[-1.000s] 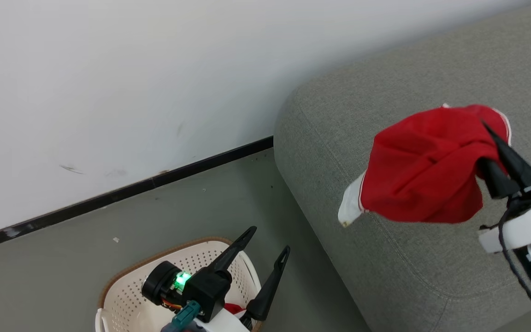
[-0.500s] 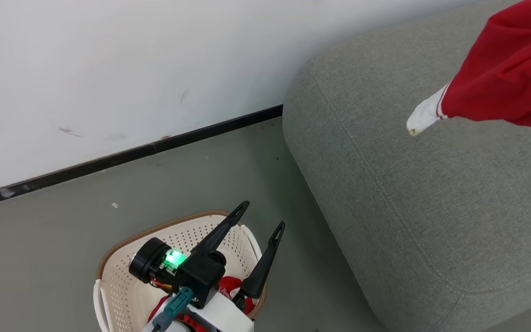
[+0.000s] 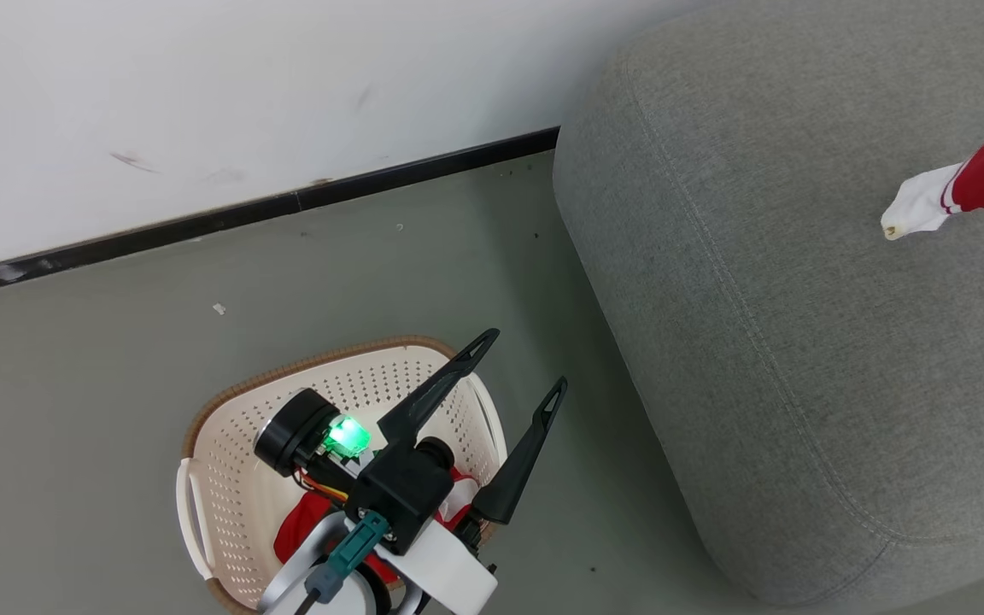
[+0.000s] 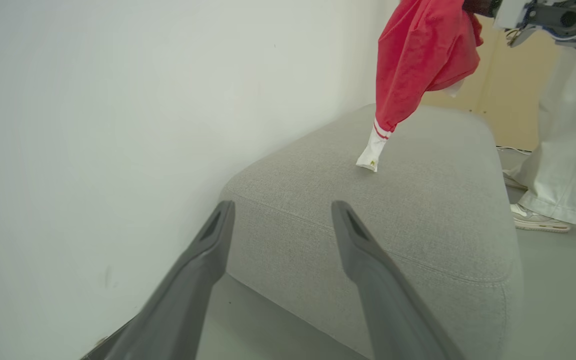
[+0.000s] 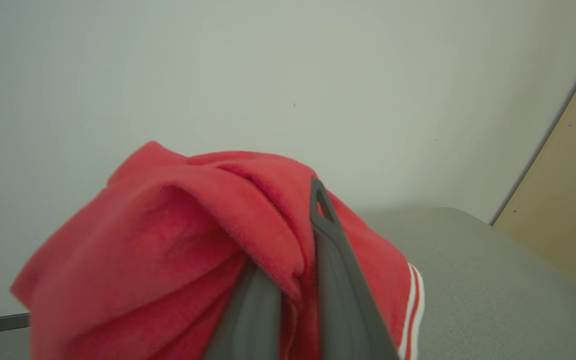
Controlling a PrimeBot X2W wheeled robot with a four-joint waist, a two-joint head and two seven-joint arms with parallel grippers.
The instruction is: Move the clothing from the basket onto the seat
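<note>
- The basket [image 3: 227,504] sits on the grey floor [image 3: 116,359], just beside the rounded corner of the seat [image 3: 782,342] and near the white wall [image 3: 202,85] with its black skirting [image 3: 287,205].
- Inside the basket lies a heap of red clothing [image 3: 300,525] with a bit of white showing. The left arm hides much of it. The basket's far end shows bare perforated wall.
- The left pincer [image 3: 522,363] hangs over the basket's seat-side rim. Its two dark fingers are spread wide with nothing between them, and they point towards the seat.
- The right pincer [image 5: 295,260] is clamped tight on a red garment [image 5: 168,240]. A fold is pinched between the fingers, and the cloth bunches over one of them.
- That garment hangs in the air above the seat, well apart from the basket.
- A sleeve trails down from it, ending in a white cuff [image 4: 372,152] with red stripes. The cuff is low over the cushion, though I cannot tell whether it touches.
- A person in pale trousers [image 4: 563,150] and light shoes stands on the floor beyond the seat's far end.
</note>
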